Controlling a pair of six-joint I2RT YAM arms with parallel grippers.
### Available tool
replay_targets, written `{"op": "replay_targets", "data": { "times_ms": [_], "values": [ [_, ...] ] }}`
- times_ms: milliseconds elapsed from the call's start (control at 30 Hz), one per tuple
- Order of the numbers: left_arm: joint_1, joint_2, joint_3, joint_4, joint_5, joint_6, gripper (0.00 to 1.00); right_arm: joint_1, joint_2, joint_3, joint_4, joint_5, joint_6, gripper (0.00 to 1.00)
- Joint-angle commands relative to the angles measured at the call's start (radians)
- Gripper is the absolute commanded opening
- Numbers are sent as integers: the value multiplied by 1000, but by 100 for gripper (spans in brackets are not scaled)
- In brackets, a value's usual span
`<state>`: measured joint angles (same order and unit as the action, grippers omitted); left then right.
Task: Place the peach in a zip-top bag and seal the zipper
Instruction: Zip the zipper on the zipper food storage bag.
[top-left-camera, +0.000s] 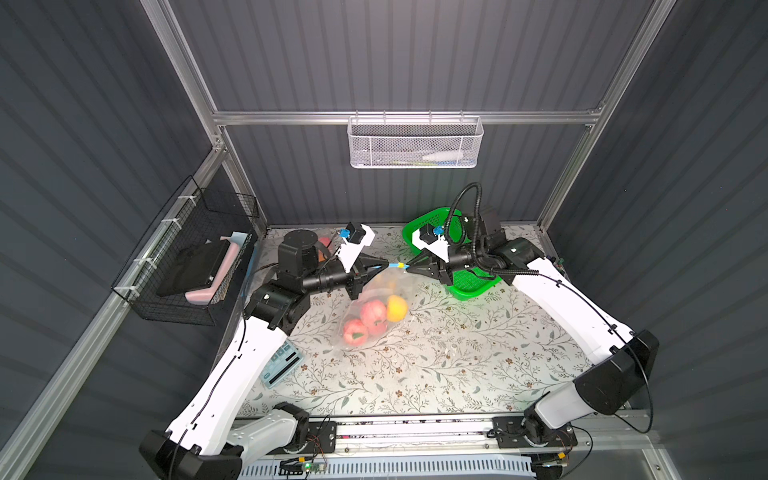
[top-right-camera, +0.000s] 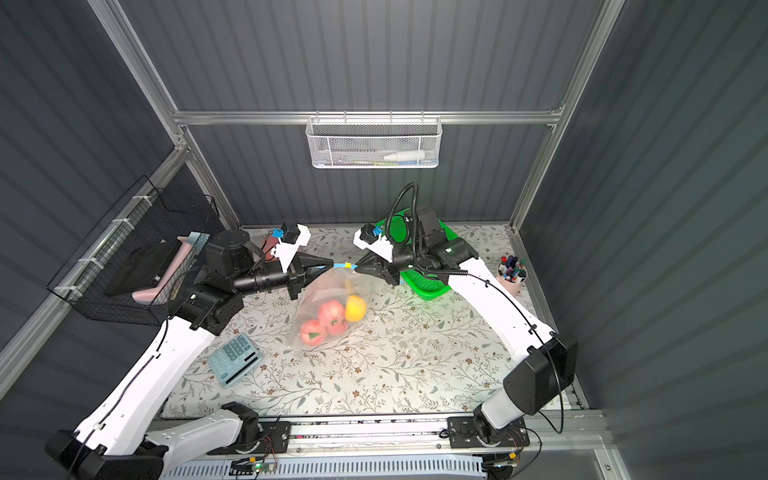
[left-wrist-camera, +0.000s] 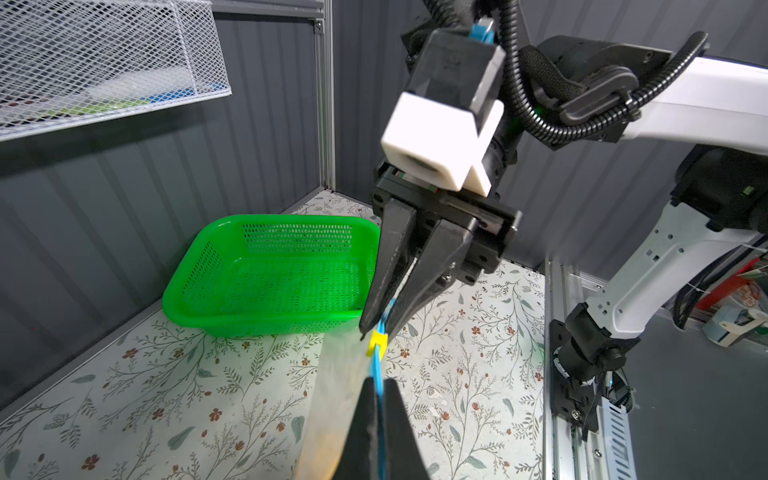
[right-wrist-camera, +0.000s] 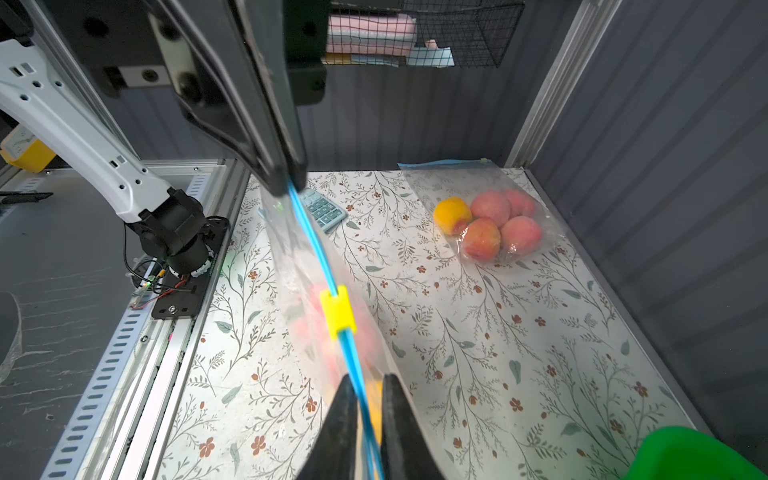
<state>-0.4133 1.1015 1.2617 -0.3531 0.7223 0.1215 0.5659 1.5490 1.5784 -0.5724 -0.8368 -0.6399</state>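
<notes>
Blue zipper (right-wrist-camera: 309, 232) — clamped by left end effector (top-left-camera: 386, 264), right end effector (top-left-camera: 408, 268) part open around it.

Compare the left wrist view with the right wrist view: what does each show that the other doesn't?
Only the left wrist view: the white mesh wall basket and the inside of the green basket, of which the right wrist view catches just a corner. Only the right wrist view: a second bag of peaches by the wall, the calculator and the black wire basket. Both: the left pincer shut on, and right pincer part open around, the blue zipper strip of the held bag, with the yellow slider between them, above the floral table.
</notes>
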Motion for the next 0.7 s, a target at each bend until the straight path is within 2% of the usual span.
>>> {"op": "replay_targets", "data": {
  "times_ms": [0, 100, 167, 300, 367, 533, 667],
  "values": [
    [1, -31, 25, -17, -25, 39, 0, -18, -16, 12, -50, 9, -42, 14],
    [1, -30, 20, -15, -1, 44, 0, -21, -13, 21, -38, -26, -29, 15],
    [1, -23, 25, -23, 20, 56, 0, -17, -12, 33, -14, -64, 3, 22],
    [1, -7, 31, -30, 35, 64, 0, 7, -29, 16, 68, -84, 56, 44],
    [1, 1, 35, -32, 43, 65, 0, 20, -31, 6, 101, -85, 72, 48],
    [1, 12, 36, -35, 51, 70, 0, 46, 1, 23, 124, -92, 91, 49],
    [1, 14, 37, -35, 52, 70, 0, 58, 24, 44, 101, -121, 72, 37]
  ]
}}
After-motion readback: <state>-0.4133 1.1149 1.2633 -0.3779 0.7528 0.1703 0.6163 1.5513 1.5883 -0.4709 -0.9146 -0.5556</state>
